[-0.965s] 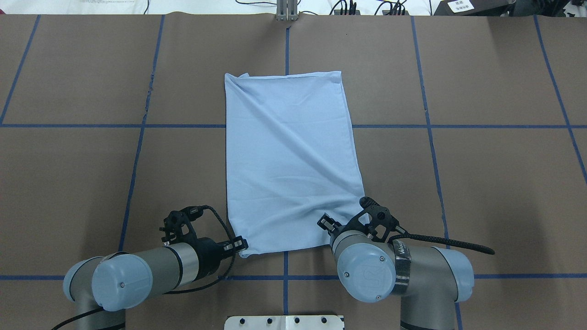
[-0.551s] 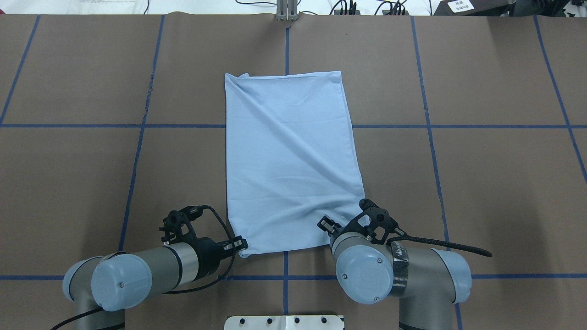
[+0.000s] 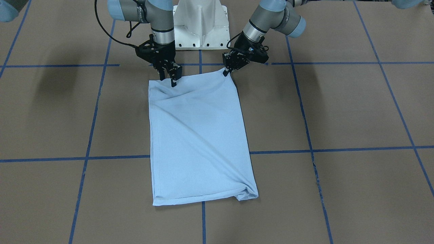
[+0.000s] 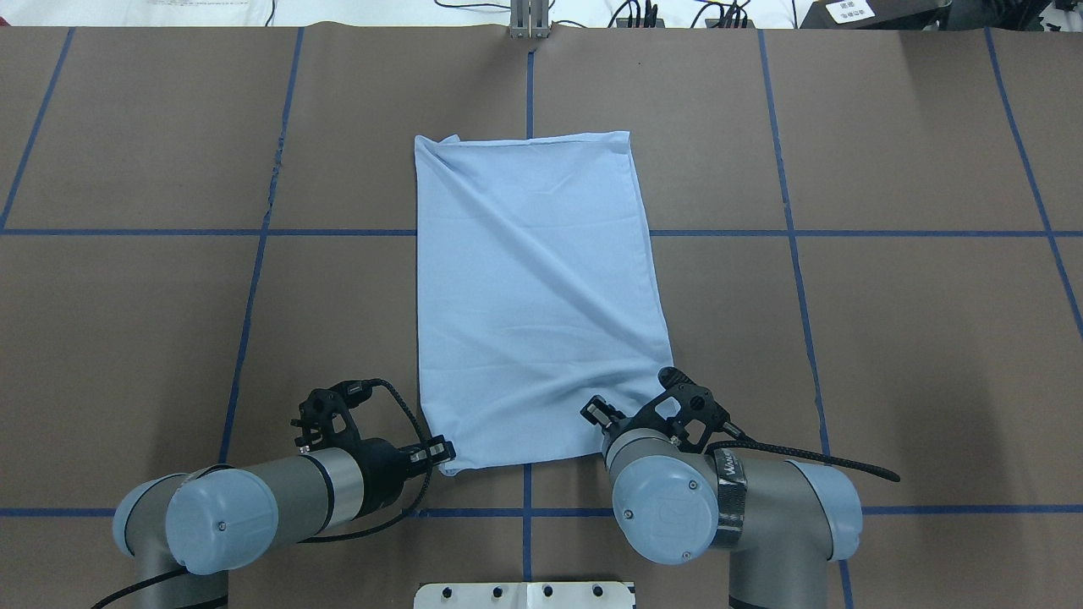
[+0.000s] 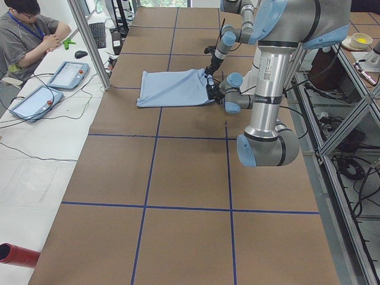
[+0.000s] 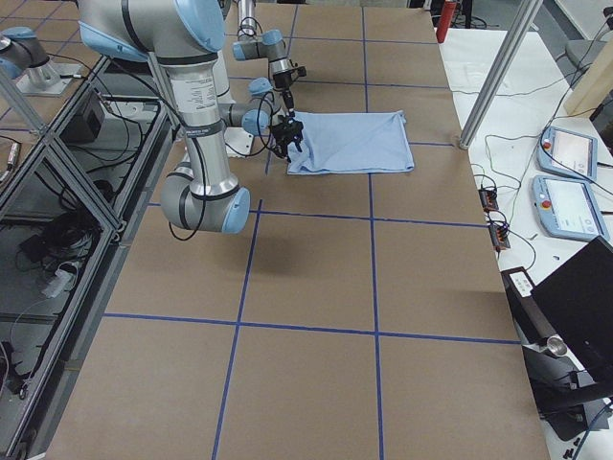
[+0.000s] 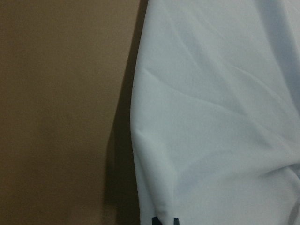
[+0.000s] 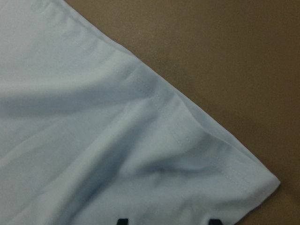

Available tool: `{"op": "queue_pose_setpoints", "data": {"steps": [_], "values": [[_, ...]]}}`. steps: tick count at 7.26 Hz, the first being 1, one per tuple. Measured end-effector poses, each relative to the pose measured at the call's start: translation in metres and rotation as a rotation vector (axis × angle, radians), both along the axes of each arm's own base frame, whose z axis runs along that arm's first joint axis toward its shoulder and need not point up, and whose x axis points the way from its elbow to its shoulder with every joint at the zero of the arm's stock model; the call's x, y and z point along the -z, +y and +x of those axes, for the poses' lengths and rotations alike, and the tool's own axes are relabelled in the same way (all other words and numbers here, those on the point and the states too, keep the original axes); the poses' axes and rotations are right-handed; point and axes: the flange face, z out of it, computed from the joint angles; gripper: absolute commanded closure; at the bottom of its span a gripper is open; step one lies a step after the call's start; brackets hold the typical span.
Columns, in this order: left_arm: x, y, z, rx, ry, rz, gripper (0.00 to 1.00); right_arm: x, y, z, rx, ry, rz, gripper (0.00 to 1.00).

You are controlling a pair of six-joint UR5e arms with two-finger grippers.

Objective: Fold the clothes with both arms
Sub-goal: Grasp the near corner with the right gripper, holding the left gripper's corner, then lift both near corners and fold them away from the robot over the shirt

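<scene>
- Light blue T-shirt (image 4: 533, 296), already folded into a long rectangle, lies flat mid-desk on the brown paper-covered desk (image 4: 127, 338) with a blue tape grid. Its long axis runs from the robot-side edge toward the far edge. No print or neck label is showing.
- Change over the last second is small. The silver-grey right arm (image 4: 736, 507) has edged inward toward the T-shirt, its pincer with it. The silver-grey left arm (image 4: 254, 507) and the cloth show no visible shift.
- Black two-finger left pincer (image 3: 226, 71): fingers close together on its near corner. It looks clamped on the hem, but the wrist view only catches the tips at the frame edge, so not certain.
- Black two-finger right pincer (image 3: 169, 76): fingers wide apart, straddling the other near corner. Tips are down at the cloth, nothing gripped yet.
- My read: this is the grasp phase for the next fold. Left is set, and right was just trimming position and must close before any lift.
- Room: bare desk on both long sides, and the far edge lies well beyond the far hem. There is plenty of space to carry the near hem over.
- Risk: a diagonal crease crosses the cloth, so an uneven lift could skew the fold.
</scene>
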Motion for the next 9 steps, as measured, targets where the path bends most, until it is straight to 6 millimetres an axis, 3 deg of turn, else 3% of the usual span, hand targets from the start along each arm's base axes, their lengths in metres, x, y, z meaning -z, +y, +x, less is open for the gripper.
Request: {"op": "queue_pose_setpoints", "data": {"steps": [2,3,4,9], "values": [[0.000,0.000,-0.001,0.000,0.001,0.000,1.00,0.001,0.000,-0.004,-0.001,0.001,0.002,0.37],[0.000,0.000,-0.001,0.000,0.001,0.000,1.00,0.002,0.000,-0.006,-0.001,0.000,0.002,0.64],[0.000,0.000,-0.001,0.000,0.000,0.000,1.00,0.004,-0.001,-0.006,-0.008,-0.006,-0.001,1.00],[0.002,0.000,-0.003,0.000,0.004,0.003,1.00,0.013,0.000,-0.004,-0.060,-0.049,-0.020,1.00]]}}
